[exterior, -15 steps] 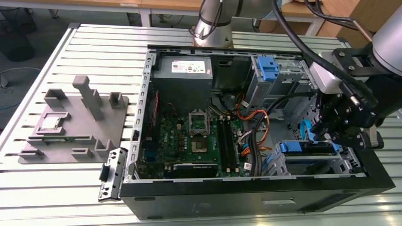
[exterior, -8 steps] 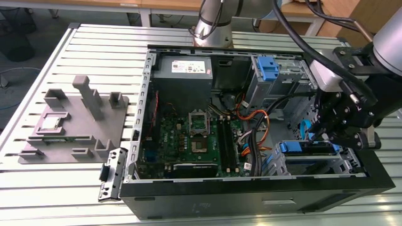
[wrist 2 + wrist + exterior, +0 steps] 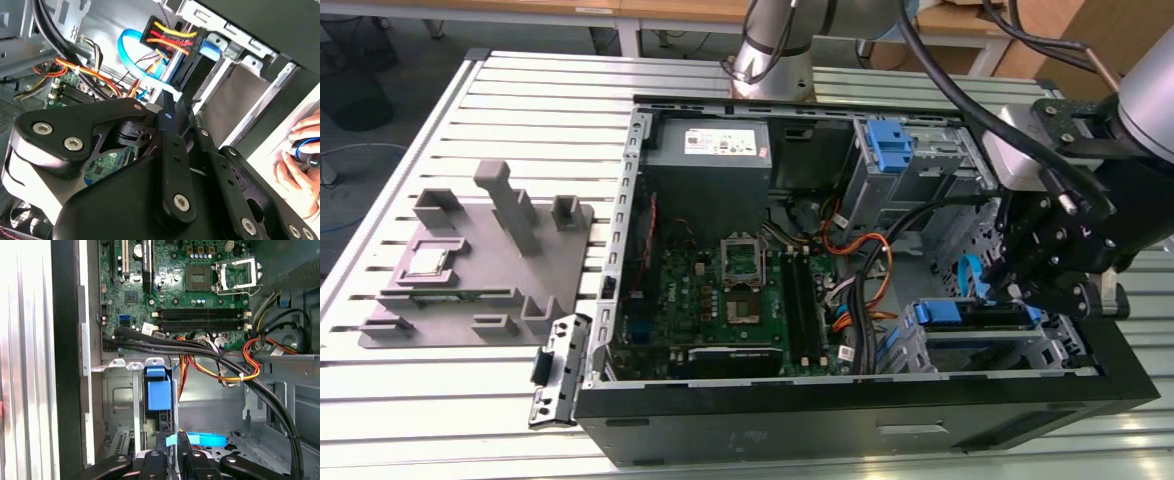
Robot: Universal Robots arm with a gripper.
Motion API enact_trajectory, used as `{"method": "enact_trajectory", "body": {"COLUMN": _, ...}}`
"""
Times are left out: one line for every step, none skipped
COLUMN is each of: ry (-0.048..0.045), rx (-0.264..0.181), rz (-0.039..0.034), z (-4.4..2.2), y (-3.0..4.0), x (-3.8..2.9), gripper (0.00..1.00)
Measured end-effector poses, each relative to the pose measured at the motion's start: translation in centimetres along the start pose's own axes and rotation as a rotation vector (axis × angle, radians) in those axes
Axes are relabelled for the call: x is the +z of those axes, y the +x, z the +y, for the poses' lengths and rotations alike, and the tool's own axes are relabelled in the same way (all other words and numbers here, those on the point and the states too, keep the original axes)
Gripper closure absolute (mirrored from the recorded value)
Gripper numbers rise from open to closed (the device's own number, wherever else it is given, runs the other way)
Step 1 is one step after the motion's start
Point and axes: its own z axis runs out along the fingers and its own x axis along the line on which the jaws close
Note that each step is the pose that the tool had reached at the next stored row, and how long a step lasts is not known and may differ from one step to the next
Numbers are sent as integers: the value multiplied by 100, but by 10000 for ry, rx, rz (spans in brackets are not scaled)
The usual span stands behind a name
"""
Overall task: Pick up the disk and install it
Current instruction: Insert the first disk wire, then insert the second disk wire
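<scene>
The gripper [image 3: 1014,290] is seen inside the open computer case [image 3: 720,425], over the drive cage [image 3: 987,345] at the case's front corner. Its fingers [image 3: 172,450] are drawn close together on the edge of the disk [image 3: 970,316], which is seated edgewise in that cage.

The open computer case [image 3: 854,400] fills the middle and right of the exterior view. Its lower right corner is crowded: the gripper [image 3: 1017,290] hangs just above the drive cage [image 3: 987,345], with black hoses [image 3: 961,90] arching down from the upper right. A cable bundle [image 3: 854,290] crosses between the motherboard [image 3: 720,310] and the cage, leaving a narrow gap. The slatted table [image 3: 520,110] at the upper left lies open; a grey fixture [image 3: 480,260] occupies the left.
</scene>
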Motion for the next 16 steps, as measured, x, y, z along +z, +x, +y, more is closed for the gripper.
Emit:
{"method": "enact_trajectory", "body": {"ry": -2, "rx": 5, "rz": 1, "z": -18, "y": -1, "x": 0, "gripper": 76}}
{"method": "enact_trajectory", "body": {"ry": -4, "rx": 8, "rz": 0, "z": -25, "y": -2, "x": 1, "gripper": 76}}
{"method": "enact_trajectory", "body": {"ry": -4, "rx": 8, "rz": -1, "z": -25, "y": -2, "x": 1, "gripper": 76}}
{"method": "enact_trajectory", "body": {"ry": -4, "rx": 10, "rz": 0, "z": -25, "y": -2, "x": 1, "gripper": 76}}
{"method": "enact_trajectory", "body": {"ry": -4, "rx": 8, "rz": 0, "z": -27, "y": -2, "x": 1, "gripper": 76}}
{"method": "enact_trajectory", "body": {"ry": -5, "rx": 8, "rz": 0, "z": -27, "y": -2, "x": 1, "gripper": 76}}
{"method": "enact_trajectory", "body": {"ry": -4, "rx": 8, "rz": 0, "z": -28, "y": -2, "x": 1, "gripper": 76}}
{"method": "enact_trajectory", "body": {"ry": -4, "rx": 8, "rz": 0, "z": -28, "y": -2, "x": 1, "gripper": 76}}
{"method": "enact_trajectory", "body": {"ry": -4, "rx": 9, "rz": 1, "z": -28, "y": -2, "x": 0, "gripper": 76}}
{"method": "enact_trajectory", "body": {"ry": -4, "rx": 8, "rz": 0, "z": -28, "y": -2, "x": 1, "gripper": 76}}
{"method": "enact_trajectory", "body": {"ry": -4, "rx": 8, "rz": 0, "z": -28, "y": -2, "x": 1, "gripper": 76}}
{"method": "enact_trajectory", "body": {"ry": -4, "rx": 8, "rz": 0, "z": -28, "y": -2, "x": 1, "gripper": 76}}
{"method": "enact_trajectory", "body": {"ry": -4, "rx": 9, "rz": 0, "z": -28, "y": -2, "x": 1, "gripper": 76}}
{"method": "enact_trajectory", "body": {"ry": -5, "rx": 8, "rz": 0, "z": -28, "y": -2, "x": 1, "gripper": 76}}
{"method": "enact_trajectory", "body": {"ry": -4, "rx": 8, "rz": 0, "z": -28, "y": -2, "x": 1, "gripper": 76}}
{"method": "enact_trajectory", "body": {"ry": -4, "rx": 8, "rz": 0, "z": -28, "y": -2, "x": 1, "gripper": 76}}
